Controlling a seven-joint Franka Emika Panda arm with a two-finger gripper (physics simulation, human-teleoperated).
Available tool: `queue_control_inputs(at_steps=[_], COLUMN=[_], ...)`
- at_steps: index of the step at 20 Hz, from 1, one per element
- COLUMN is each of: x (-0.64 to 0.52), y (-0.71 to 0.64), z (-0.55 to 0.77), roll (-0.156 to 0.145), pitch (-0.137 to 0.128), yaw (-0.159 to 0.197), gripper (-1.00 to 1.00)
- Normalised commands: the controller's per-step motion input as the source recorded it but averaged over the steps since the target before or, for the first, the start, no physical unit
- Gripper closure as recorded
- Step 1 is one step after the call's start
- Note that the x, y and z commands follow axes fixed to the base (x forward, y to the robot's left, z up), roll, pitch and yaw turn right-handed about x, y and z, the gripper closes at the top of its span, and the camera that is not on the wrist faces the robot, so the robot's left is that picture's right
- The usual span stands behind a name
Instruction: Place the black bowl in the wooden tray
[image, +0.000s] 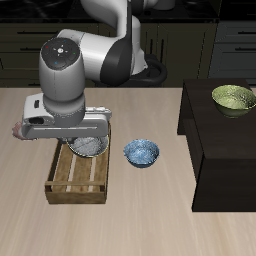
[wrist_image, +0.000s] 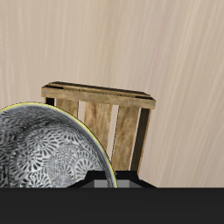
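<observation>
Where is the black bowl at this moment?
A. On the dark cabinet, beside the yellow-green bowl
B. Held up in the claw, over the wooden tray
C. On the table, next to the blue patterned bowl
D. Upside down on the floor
B: the black bowl hangs under the claw above the wooden tray, and the wrist view shows its speckled inside close up, with the tray's slats beyond it.

Your black bowl (image: 90, 147) hangs upright over the back end of the wooden tray (image: 78, 178), mouth up, its grey-white speckled inside (wrist_image: 48, 157) showing clearly. You can't tell whether it touches the slats. The tray itself, a light-brown slatted crate with low sides, lies flat on the table.
</observation>
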Motion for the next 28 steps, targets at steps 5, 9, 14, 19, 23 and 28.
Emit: queue_control_inputs(at_steps=[5, 9, 14, 19, 23, 28], x=[-0.07, 0.04, 0.03, 0.04, 0.05, -0.04], y=[-0.21, -0.07, 0.11, 0.18, 0.02, 0.03], z=[-0.11, -0.13, -0.33, -0.15, 0.06, 0.15], roll=[-0.055, -0.016, 0.007, 0.037, 0.015, 0.023], pitch=[-0.026, 0.014, 0.069, 0.045, -0.006, -0.026], yaw=[-0.001, 0.003, 0.013, 0.018, 0.035, 0.024], gripper=[1.0, 1.0, 1.0, -1.0, -1.0, -1.0])
